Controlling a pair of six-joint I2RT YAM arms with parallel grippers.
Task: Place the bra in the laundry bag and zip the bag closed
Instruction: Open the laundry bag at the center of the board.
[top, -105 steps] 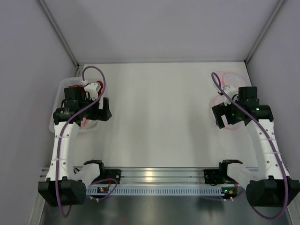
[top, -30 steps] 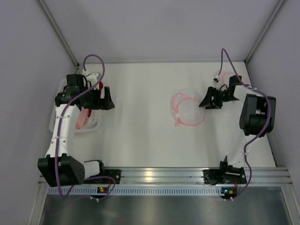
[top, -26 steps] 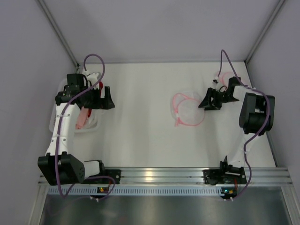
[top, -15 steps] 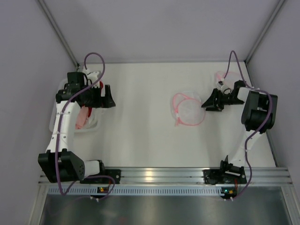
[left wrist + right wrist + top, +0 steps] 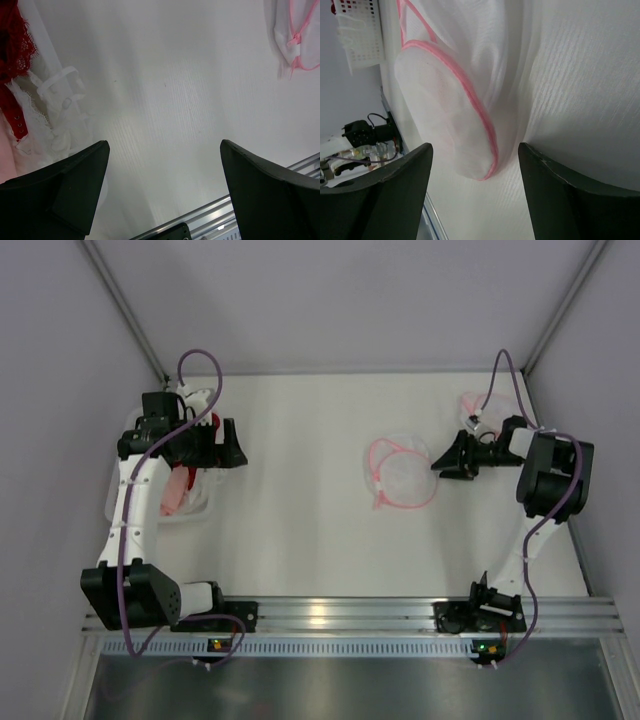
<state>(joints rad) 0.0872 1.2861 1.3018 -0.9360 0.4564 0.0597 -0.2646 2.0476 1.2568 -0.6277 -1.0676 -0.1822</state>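
Observation:
The laundry bag (image 5: 400, 473), white mesh with pink zip trim, lies on the table right of the middle. It also shows in the right wrist view (image 5: 455, 100) and at the top right of the left wrist view (image 5: 295, 35). Bras lie in the white basket (image 5: 115, 502) at the left: a red lace one (image 5: 15, 45), a white one (image 5: 55, 115) and a pink one (image 5: 172, 492). My left gripper (image 5: 232, 445) is open and empty, just right of the basket. My right gripper (image 5: 445, 458) is open and empty, just right of the bag.
Another pink-trimmed mesh item (image 5: 478, 403) lies at the back right, behind my right arm. The enclosure walls stand close on both sides. The metal rail (image 5: 330, 615) runs along the near edge.
The laundry bag went from under my right gripper at the right to the table's middle and was let go. My right gripper has since drawn back a little to the right.

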